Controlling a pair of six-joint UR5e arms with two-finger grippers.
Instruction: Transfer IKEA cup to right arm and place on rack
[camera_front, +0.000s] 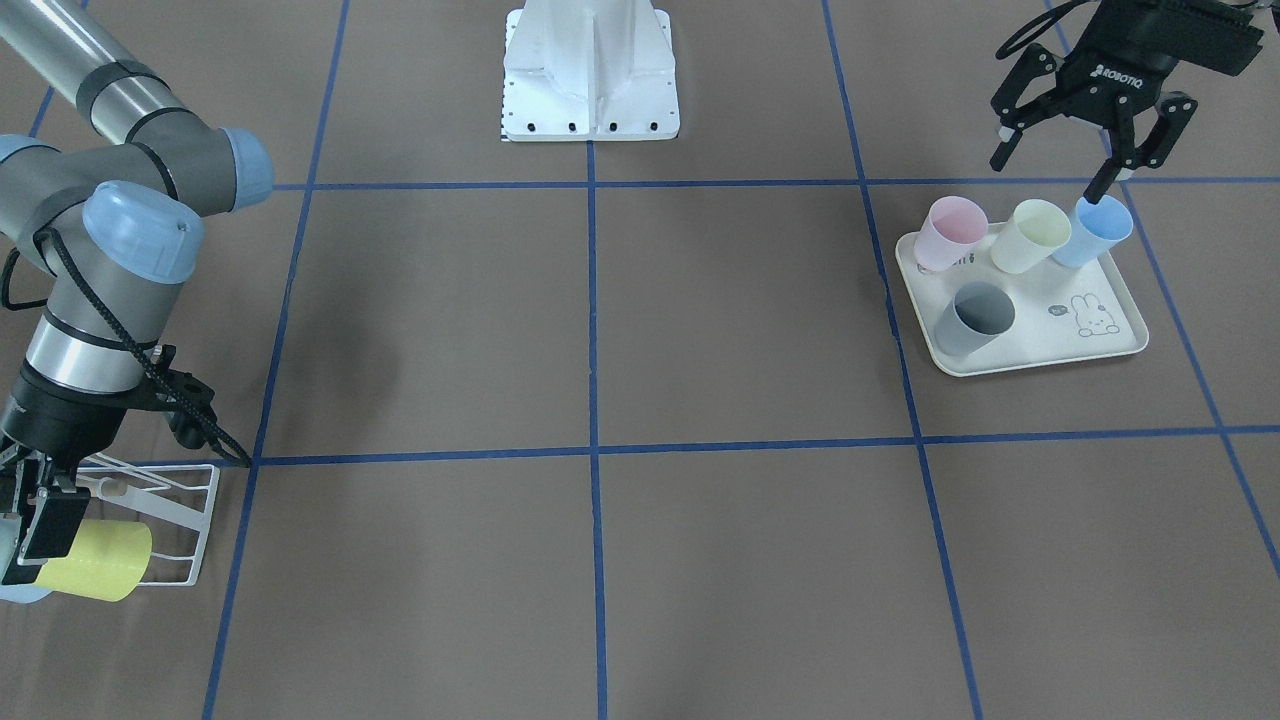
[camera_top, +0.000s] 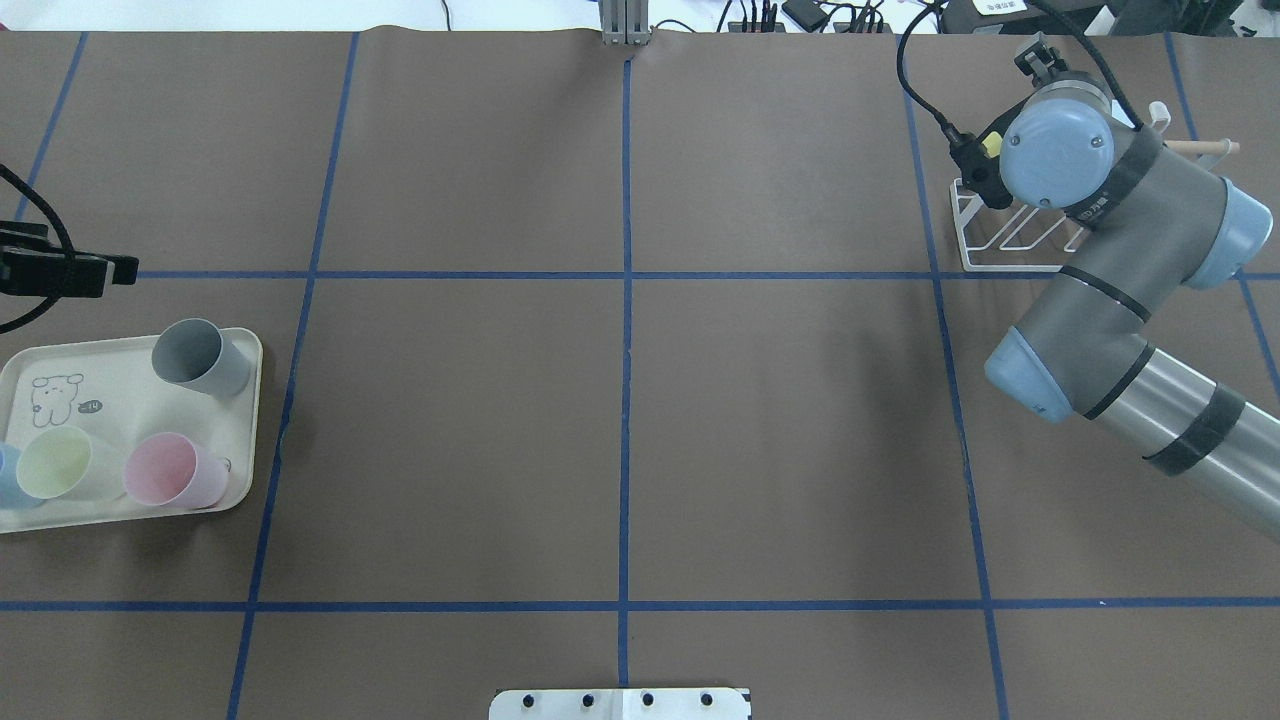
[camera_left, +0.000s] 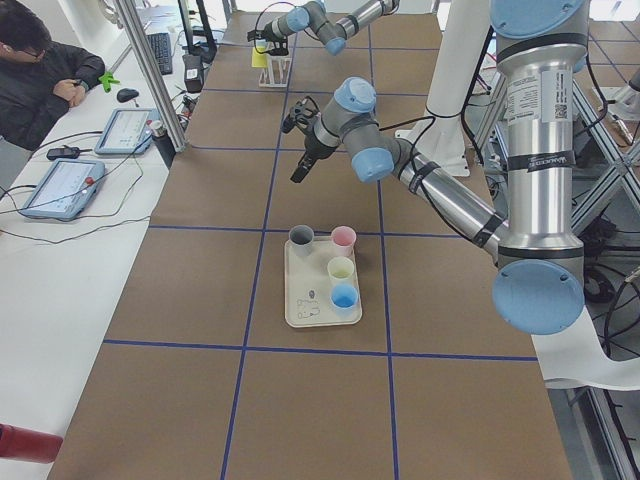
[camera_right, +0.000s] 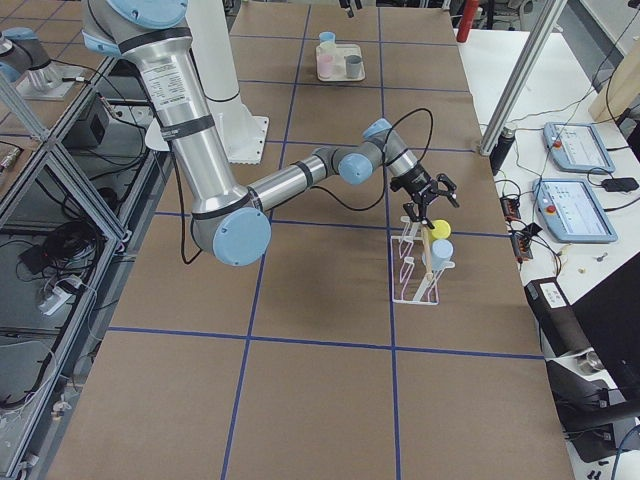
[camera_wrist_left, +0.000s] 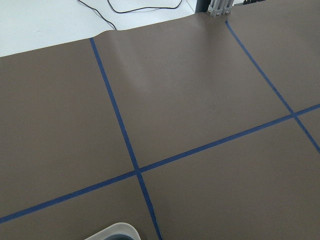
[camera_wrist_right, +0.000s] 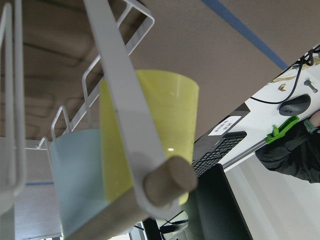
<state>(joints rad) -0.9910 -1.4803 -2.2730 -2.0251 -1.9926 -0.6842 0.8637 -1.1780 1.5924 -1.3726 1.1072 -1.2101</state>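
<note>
A yellow IKEA cup (camera_front: 100, 562) lies on its side on the white wire rack (camera_front: 180, 520), beside a light blue cup (camera_wrist_right: 75, 175) that also hangs there. In the right wrist view the yellow cup (camera_wrist_right: 160, 115) sits behind the rack's wire and wooden rod (camera_wrist_right: 167, 182). My right gripper (camera_front: 35, 540) hovers at the cup's end, its fingers spread and open. Across the table, my left gripper (camera_front: 1050, 175) is open and empty high above the tray (camera_front: 1060, 340).
The cream rabbit-printed tray holds pink (camera_front: 950, 232), pale yellow (camera_front: 1030, 235), blue and grey (camera_front: 975, 318) cups. The white robot base (camera_front: 590, 80) stands at the table's middle edge. A person (camera_left: 40, 80) sits at the side bench with tablets.
</note>
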